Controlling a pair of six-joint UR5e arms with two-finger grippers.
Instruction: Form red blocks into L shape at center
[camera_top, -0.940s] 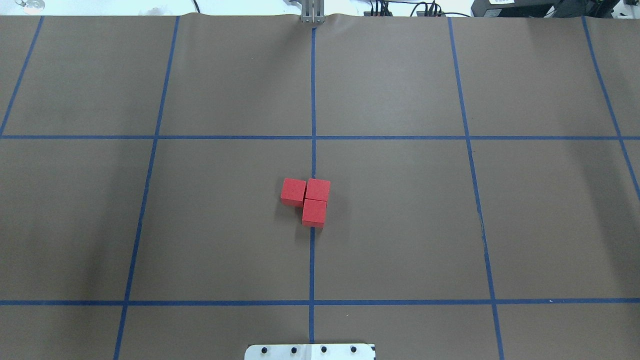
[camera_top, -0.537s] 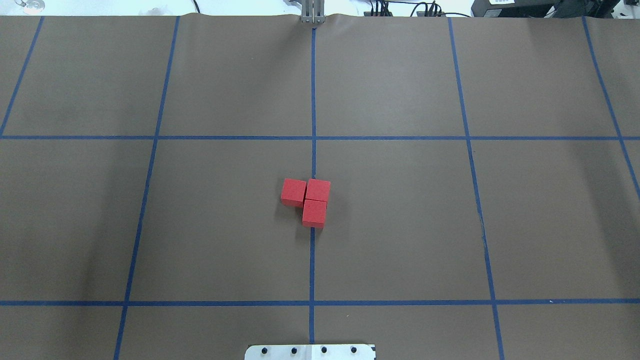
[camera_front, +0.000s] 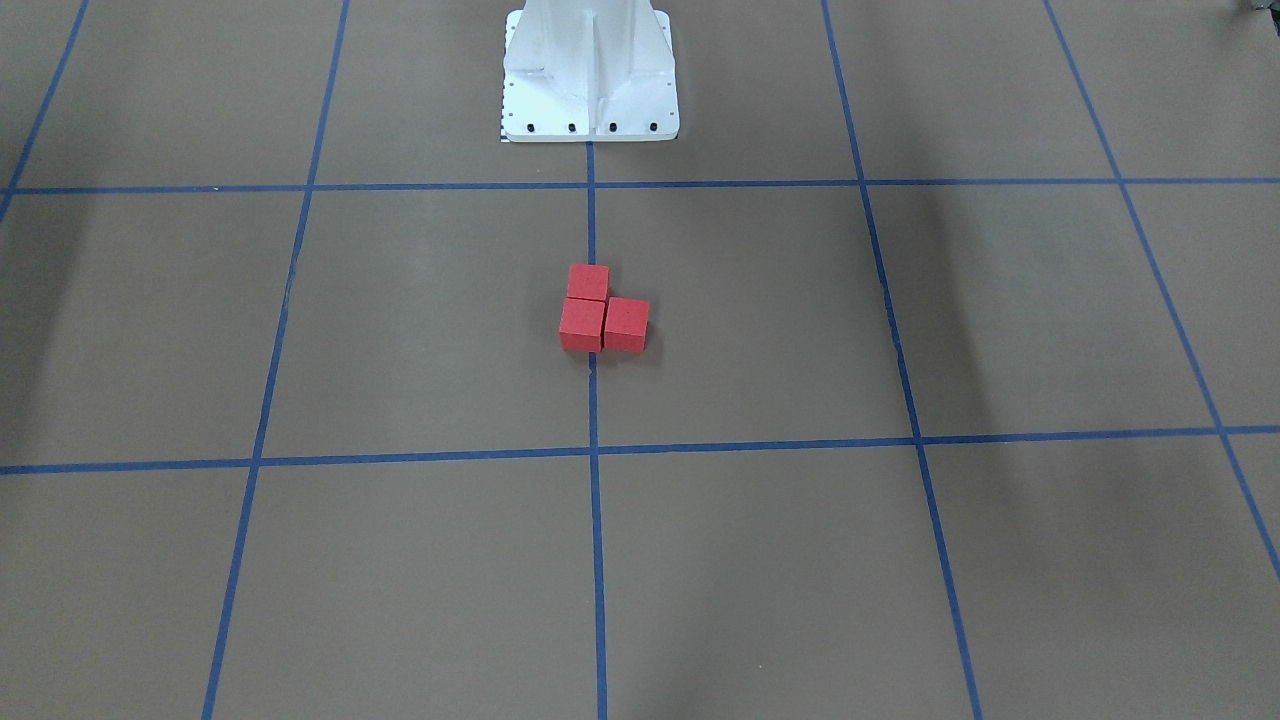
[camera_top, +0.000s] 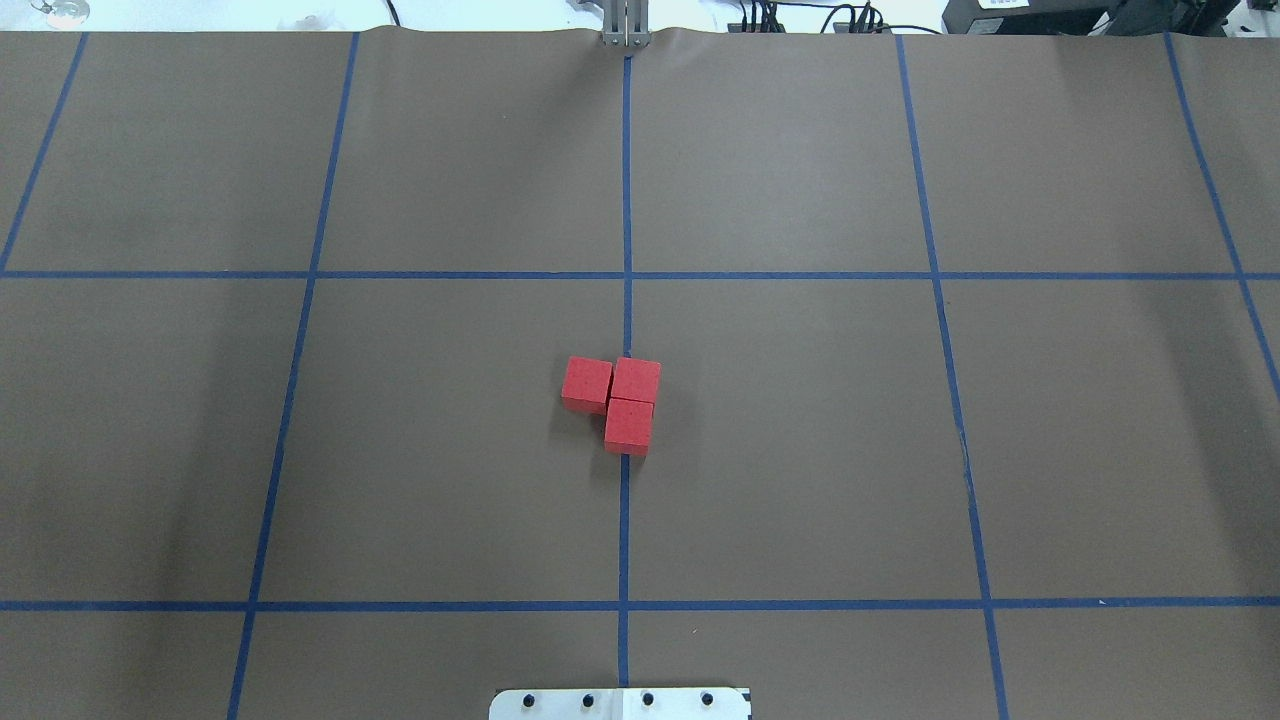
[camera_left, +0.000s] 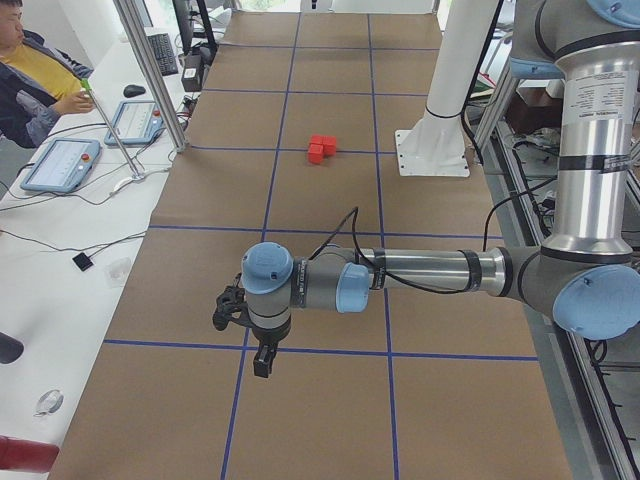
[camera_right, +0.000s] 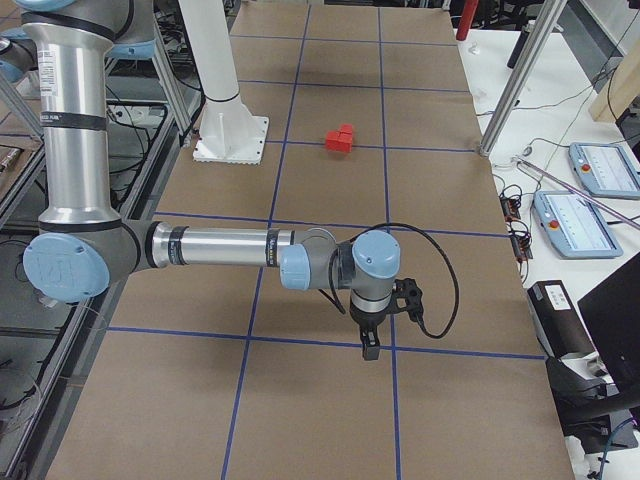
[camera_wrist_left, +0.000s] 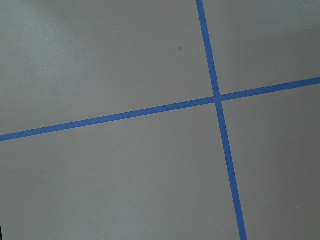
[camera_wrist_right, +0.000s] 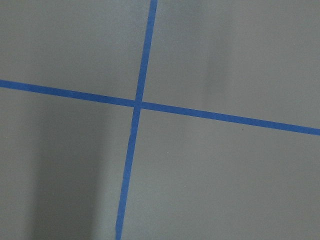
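Observation:
Three red blocks lie touching in an L on the brown gridded surface: one (camera_top: 586, 384) left of the middle line, one (camera_top: 636, 380) and one (camera_top: 628, 425) on the center line (camera_top: 624, 520). They also show in the front view (camera_front: 581, 325), the left view (camera_left: 321, 148) and the right view (camera_right: 341, 138). My left gripper (camera_left: 262, 362) hangs far from them near the table's left end; my right gripper (camera_right: 370, 348) hangs near the right end. Each shows only in a side view, so I cannot tell whether it is open or shut. The wrist views show only tape crossings.
The white robot base (camera_front: 590, 70) stands on the middle line at the near edge. An operator (camera_left: 30, 80) sits beside teach pendants (camera_left: 60, 165) off the far table edge. More pendants (camera_right: 590, 225) and aluminium posts (camera_right: 515, 80) stand there.

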